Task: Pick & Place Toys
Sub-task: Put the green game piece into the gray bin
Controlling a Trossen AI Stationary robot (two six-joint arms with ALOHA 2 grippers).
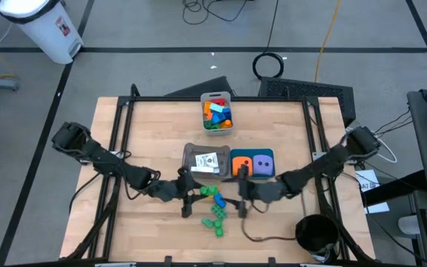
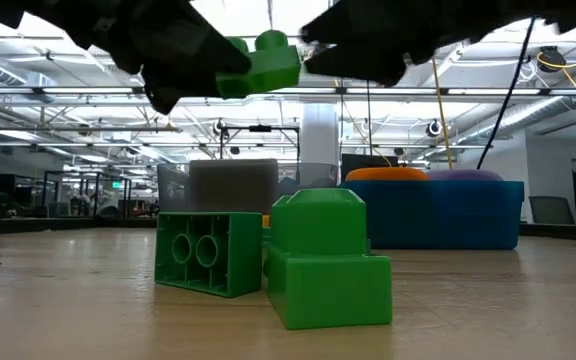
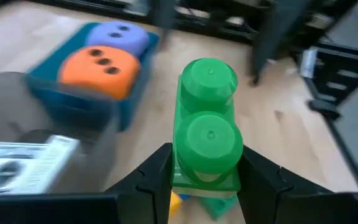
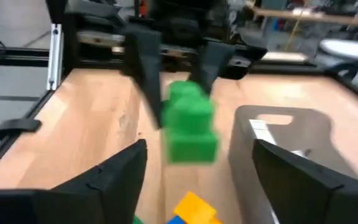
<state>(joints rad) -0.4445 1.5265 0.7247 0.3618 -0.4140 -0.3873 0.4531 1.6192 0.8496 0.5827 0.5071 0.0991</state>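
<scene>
Plastic green two-stud brick (image 3: pixel 207 134), pinched at its flat sides between the left gripper (image 3: pixel 205 180) fingers, looks light, rigid and slick, while the right gripper (image 4: pixel 197 163) stands spread just opposite.

From the right wrist I get only a smeared green plastic two-stud brick (image 4: pixel 190 127); a yellow plastic brick (image 4: pixel 194 207) is cropped at the bottom edge. In the low view, both arms run off the top.
</scene>
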